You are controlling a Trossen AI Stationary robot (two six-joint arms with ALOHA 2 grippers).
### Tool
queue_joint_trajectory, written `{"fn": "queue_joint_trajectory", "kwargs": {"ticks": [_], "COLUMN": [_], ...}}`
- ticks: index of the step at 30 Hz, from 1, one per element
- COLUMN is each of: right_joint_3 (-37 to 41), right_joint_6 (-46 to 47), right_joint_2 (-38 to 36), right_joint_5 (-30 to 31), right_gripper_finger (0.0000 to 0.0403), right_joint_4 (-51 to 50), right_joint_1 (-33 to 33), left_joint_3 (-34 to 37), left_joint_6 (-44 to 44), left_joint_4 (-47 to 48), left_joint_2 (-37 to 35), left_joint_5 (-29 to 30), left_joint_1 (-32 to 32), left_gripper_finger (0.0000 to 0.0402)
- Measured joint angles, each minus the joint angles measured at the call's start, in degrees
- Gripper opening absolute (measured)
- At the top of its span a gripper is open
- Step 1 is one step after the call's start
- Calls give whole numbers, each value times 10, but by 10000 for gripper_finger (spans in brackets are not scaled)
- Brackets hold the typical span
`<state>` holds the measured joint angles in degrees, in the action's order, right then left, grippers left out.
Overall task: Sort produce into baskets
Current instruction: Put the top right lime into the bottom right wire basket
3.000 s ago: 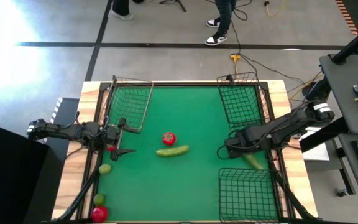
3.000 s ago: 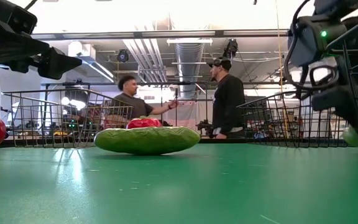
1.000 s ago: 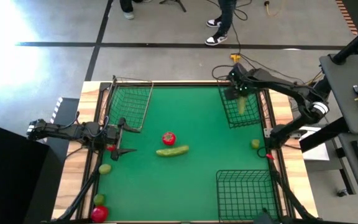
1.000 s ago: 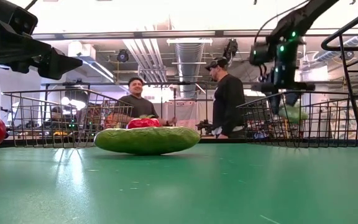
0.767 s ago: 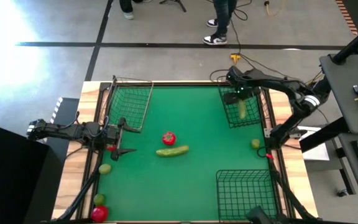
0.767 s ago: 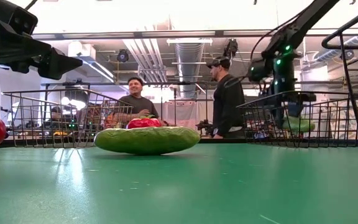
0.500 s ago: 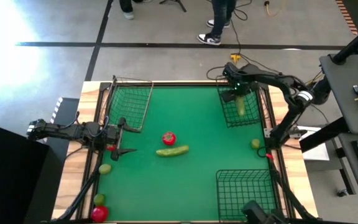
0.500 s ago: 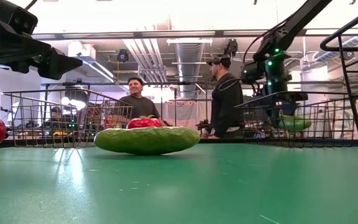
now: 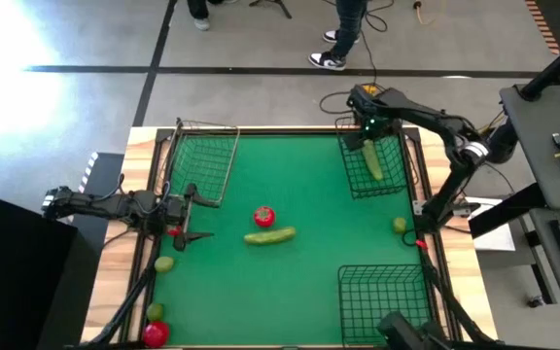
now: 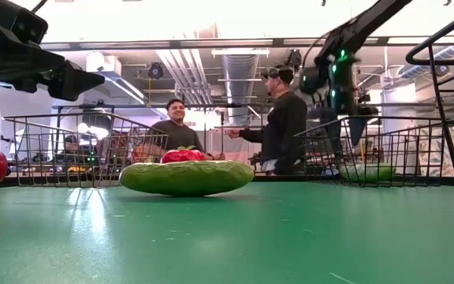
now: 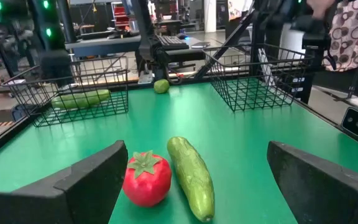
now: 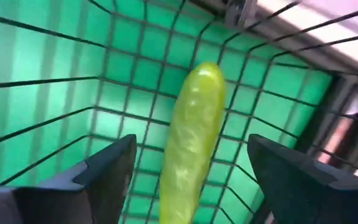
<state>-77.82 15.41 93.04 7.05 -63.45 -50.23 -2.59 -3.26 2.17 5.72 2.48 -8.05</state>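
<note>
A green cucumber (image 9: 372, 158) lies on the floor of the far right wire basket (image 9: 394, 183). My right gripper (image 9: 363, 124) hangs open above it, fingers pointing down on either side of the cucumber (image 12: 191, 143) without touching. In the middle of the green mat, a red tomato (image 9: 263, 216) rests beside a second cucumber (image 9: 269, 235). My left gripper (image 9: 198, 218) waits open at the mat's left side, level, facing the tomato (image 11: 146, 179) and that cucumber (image 11: 191, 177). A lime (image 9: 400, 225) lies near the right edge.
A far left basket (image 9: 205, 165) and a near right basket (image 9: 387, 301) stand on the mat. Two limes (image 9: 164, 263) (image 9: 155, 311) and a tomato (image 9: 156, 333) lie along the left edge. People stand beyond the far edge (image 10: 282, 118).
My right gripper has carried the cucumber down into the far right basket and let go of it; the cucumber now lies flat on the basket floor. The gripper has then risen and drawn back toward the far edge.
</note>
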Motion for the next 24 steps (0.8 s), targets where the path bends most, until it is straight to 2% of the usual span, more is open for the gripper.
{"fn": "queue_joint_trajectory", "kwargs": {"ticks": [4, 7, 14, 20, 24], "right_joint_3": [-20, -21, -12, -10, 7], "right_joint_6": [21, 57, 235, 440, 531], "right_joint_2": [-64, -124, -242, -274, -261], "right_joint_5": [0, 0, -2, 2, 3], "right_gripper_finger": [310, 310, 300, 299, 298], "right_joint_4": [-22, -38, -87, -147, -174], "right_joint_1": [30, 80, 280, 458, 532], "left_joint_3": [0, 0, 0, 0, 0], "left_joint_6": [0, 0, 2, 138, 239], "left_joint_4": [-7, -9, -12, -61, -99], "left_joint_2": [0, 0, 0, 0, 0], "left_joint_5": [12, 16, 16, 16, 16], "left_joint_1": [0, 0, 0, 0, 0], "left_gripper_finger": [366, 366, 366, 366, 366]}}
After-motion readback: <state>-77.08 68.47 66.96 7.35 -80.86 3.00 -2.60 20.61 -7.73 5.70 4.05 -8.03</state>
